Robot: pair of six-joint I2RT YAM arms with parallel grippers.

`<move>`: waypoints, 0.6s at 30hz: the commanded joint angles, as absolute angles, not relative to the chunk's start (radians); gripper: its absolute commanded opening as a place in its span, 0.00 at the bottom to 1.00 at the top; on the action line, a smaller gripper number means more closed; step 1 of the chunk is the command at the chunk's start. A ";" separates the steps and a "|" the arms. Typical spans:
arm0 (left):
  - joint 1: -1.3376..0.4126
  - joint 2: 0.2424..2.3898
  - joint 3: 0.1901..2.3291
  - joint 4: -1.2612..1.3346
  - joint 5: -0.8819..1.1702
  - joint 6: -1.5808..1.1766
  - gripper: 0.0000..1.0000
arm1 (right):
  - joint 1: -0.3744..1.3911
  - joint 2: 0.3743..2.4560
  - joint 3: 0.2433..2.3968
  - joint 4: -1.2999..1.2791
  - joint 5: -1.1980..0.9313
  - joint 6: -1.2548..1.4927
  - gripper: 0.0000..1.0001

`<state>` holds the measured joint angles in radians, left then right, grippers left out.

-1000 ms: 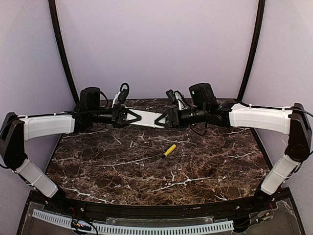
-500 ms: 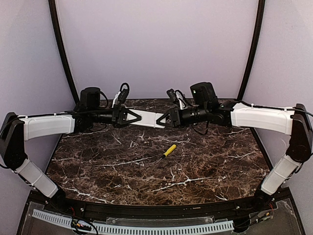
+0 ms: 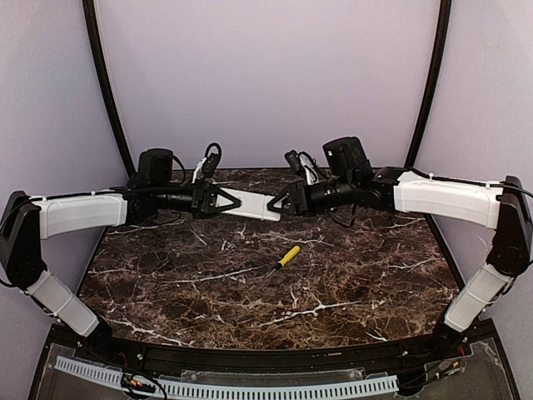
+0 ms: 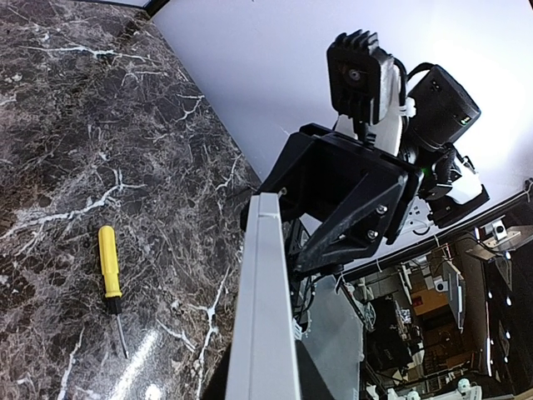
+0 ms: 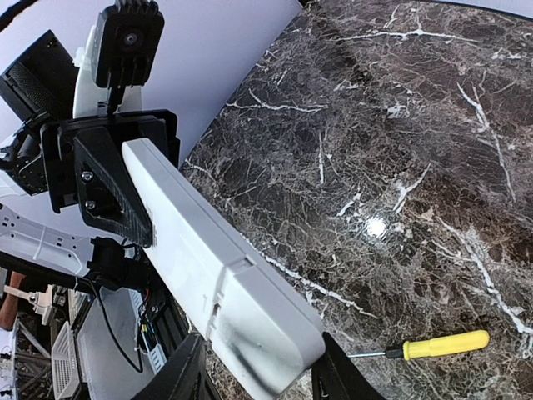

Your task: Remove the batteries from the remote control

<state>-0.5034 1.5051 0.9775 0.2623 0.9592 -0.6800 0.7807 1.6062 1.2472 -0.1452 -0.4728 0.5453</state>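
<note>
Since a second ago: the right arm has drawn slightly back and up, and the remote's right end now sits lower, so the handset slants down to the right. Left arm and screwdriver have not shifted.

Top view. The remote control [image 3: 252, 204] hangs in the air over the far part of the table [image 3: 208, 283], bridging the two arms. The left gripper [image 3: 223, 198] is clamped on its left end. The right gripper [image 3: 279, 202] reaches only the very tip of the other end. The yellow-handled screwdriver [image 3: 288, 256] lies on the marble nearer the bases, well apart.

Left wrist view. The remote shows edge-on, running up to the right gripper's black fingers, which flank its far end.

Right wrist view. The plain white back [image 5: 208, 250] faces the lens. Own fingers stand either side of the near end; I cannot tell whether they press it or merely straddle it. A seam and notch cross the back, and the back cover [image 5: 266, 321] looks to be in place.

Progress, as judged: early. No batteries are visible in any view, and the compartment appears closed. Opening the cover and removing both cells remain.
</note>
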 commanded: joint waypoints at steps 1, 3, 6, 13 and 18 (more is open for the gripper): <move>-0.505 1.491 1.007 0.233 0.952 -0.647 0.00 | 0.785 1.612 1.280 -0.165 -0.442 0.527 0.46; -0.505 1.490 1.008 0.231 0.950 -0.645 0.00 | 0.786 1.607 1.280 -0.166 -0.438 0.529 0.48; -0.504 1.489 1.008 0.230 0.950 -0.645 0.00 | 0.787 1.607 1.281 -0.170 -0.430 0.532 0.55; -0.505 1.488 1.007 0.230 0.951 -0.646 0.00 | 0.793 1.624 1.286 -0.181 -0.409 0.546 0.57; -0.505 1.488 1.008 0.227 0.948 -0.642 0.00 | 0.798 1.641 1.302 -0.184 -0.412 0.550 0.49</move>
<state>-0.5034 1.5051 0.9794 0.2283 0.9424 -0.6640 0.7872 1.6165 1.2663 -0.1837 -0.4240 0.5438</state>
